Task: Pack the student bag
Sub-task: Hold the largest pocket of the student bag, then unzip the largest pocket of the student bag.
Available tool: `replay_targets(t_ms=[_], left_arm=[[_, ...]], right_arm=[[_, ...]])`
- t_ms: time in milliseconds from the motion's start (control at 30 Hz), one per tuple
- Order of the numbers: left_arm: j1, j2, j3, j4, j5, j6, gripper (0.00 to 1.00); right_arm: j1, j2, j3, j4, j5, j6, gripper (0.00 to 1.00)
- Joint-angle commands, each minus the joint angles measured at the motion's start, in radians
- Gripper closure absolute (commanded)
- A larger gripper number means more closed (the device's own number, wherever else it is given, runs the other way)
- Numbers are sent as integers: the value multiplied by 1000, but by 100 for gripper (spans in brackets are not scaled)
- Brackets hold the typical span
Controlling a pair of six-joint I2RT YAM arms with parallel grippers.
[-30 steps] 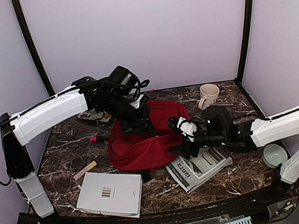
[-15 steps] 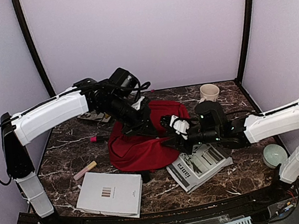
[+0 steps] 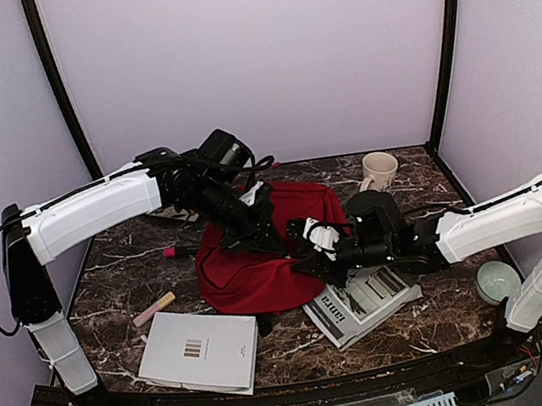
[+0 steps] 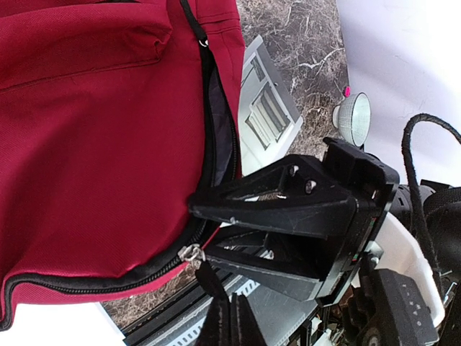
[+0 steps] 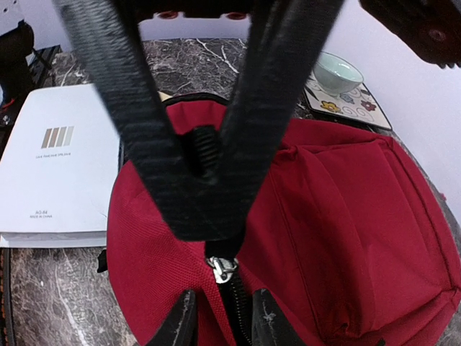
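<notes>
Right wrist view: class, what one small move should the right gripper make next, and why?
Probably close on the bag seam. The right gripper straddles the zip line right beside the slider, jaws not clearly pinching yet, while the left gripper is shut on the zip pull. Bracing the fabric would likely let the left gripper move the slider.

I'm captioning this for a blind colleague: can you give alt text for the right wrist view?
A red bag fills the view, the right gripper straddling its zipper near the metal pull. The left gripper's black fingers form a V up close; a white booklet lies left, a pale bowl upper right.
</notes>
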Motion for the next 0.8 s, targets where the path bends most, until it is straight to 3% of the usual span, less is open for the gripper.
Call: replay_targets(t_ms=[0, 233, 767], left_arm=[[0, -77, -31, 20, 10, 9, 100], [-1, -109, -67, 45, -2, -7, 100], [7, -195, -174, -39, -221, -21, 100]], right_arm=[[29, -3, 4, -3, 11, 14, 82], [58, -15, -5, -7, 54, 53, 100], [82, -156, -109, -103, 50, 61, 100]])
